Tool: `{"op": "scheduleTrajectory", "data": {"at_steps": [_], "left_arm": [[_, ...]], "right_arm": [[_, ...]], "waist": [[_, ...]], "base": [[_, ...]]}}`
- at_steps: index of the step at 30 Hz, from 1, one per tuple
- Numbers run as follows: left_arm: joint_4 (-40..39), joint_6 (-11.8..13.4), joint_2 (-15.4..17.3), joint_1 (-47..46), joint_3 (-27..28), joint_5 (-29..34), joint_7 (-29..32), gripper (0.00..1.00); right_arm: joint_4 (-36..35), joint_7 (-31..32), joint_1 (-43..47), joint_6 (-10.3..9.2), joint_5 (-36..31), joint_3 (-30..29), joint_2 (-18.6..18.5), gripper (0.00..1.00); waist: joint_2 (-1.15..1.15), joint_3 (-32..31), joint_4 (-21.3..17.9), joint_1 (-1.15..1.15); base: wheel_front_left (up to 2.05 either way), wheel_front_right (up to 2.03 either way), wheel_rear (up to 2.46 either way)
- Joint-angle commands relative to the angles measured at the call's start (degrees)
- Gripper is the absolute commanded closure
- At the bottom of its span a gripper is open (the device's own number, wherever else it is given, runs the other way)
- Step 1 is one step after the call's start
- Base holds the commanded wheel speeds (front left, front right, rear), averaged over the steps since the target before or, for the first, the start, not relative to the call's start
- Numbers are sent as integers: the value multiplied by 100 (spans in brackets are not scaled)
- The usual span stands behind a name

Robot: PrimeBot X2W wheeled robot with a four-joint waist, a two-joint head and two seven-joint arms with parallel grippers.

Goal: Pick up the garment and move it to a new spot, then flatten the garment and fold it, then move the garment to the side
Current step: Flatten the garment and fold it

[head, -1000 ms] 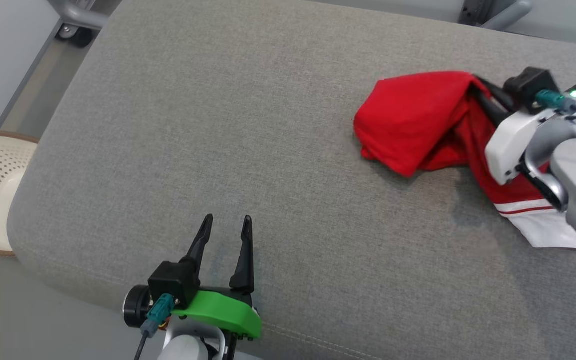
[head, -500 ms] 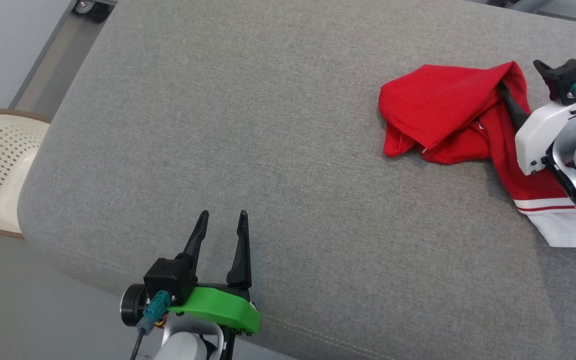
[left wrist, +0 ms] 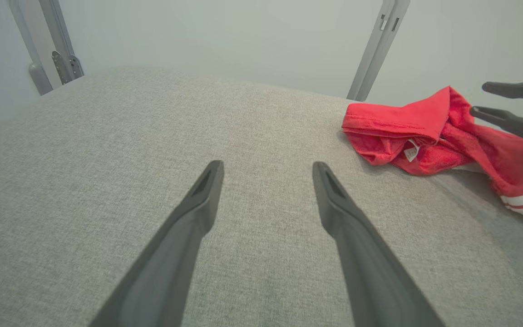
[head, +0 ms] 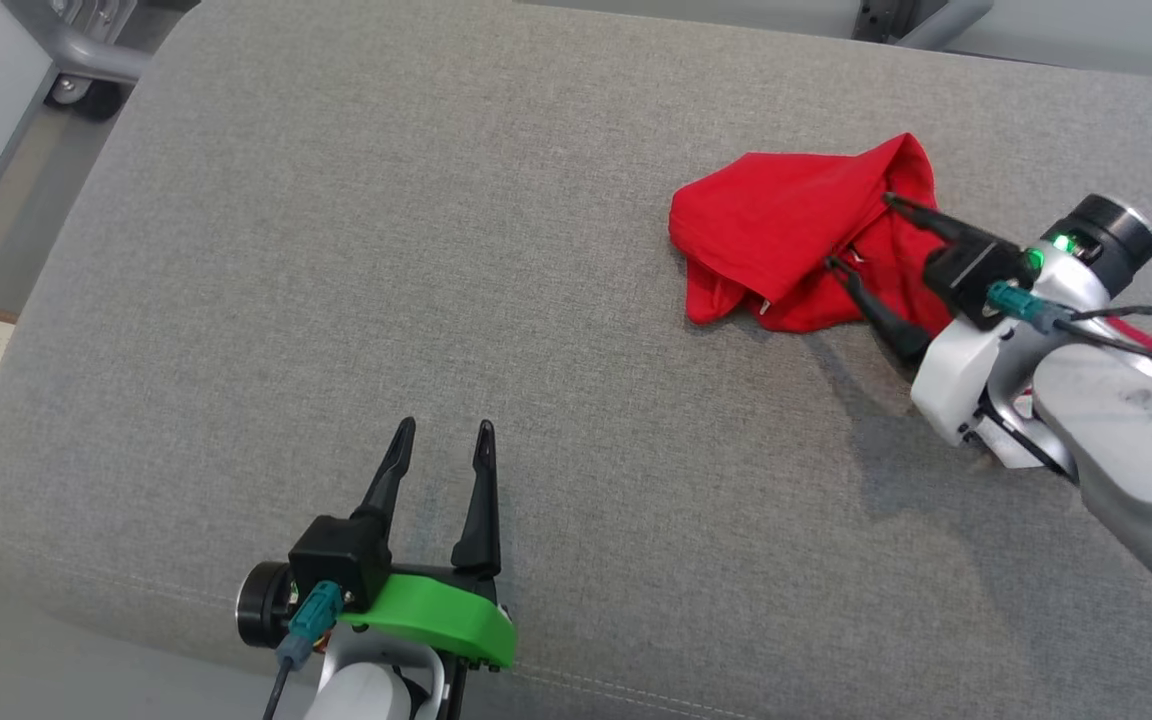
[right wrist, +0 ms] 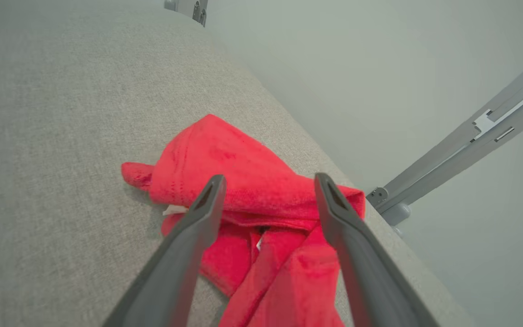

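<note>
Right gripper [head: 857,230] spread wide over crumpled red garment [head: 756,230], gripping nothing; left gripper [head: 445,427] wide, empty.

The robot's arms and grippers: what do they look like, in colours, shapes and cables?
Each gripper has two long, dark, tapering fingers. The left gripper sits on a bright green bracket, with a teal plug and a black cable. The right gripper has a white housing, a teal plug, a small green light and a pale grey forearm.

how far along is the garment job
Done: perhaps the first move; the red garment lies crumpled, unheld, on the grey cushion. In hand: right gripper open over it; left gripper open, well apart. Left: flattening, folding, moving aside.
</note>
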Motion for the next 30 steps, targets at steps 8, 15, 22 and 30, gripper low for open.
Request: {"op": "scheduleTrajectory", "data": {"at_steps": [8,15,22,30], "left_arm": [[-29,-31,10,-76,-76,18,-17,0],[-45,-2,9,-65,-144,-48,-17,0],[-52,56,9,74,-145,-89,-16,0],[-31,83,10,163,-145,-97,-17,0]], "right_arm": [[243,-17,-8,-10,-491,630,67,0],[826,-18,-230,-10,-714,717,252,31],[743,-18,-322,-10,-559,168,265,100],[-301,-19,-29,-10,-503,-180,103,100]], "waist": [[0,53,338,0],[0,139,659,0],[0,78,756,0],[0,-112,608,0]], "base": [[0,0,0],[0,0,0],[0,0,0],[0,0,0]]}}
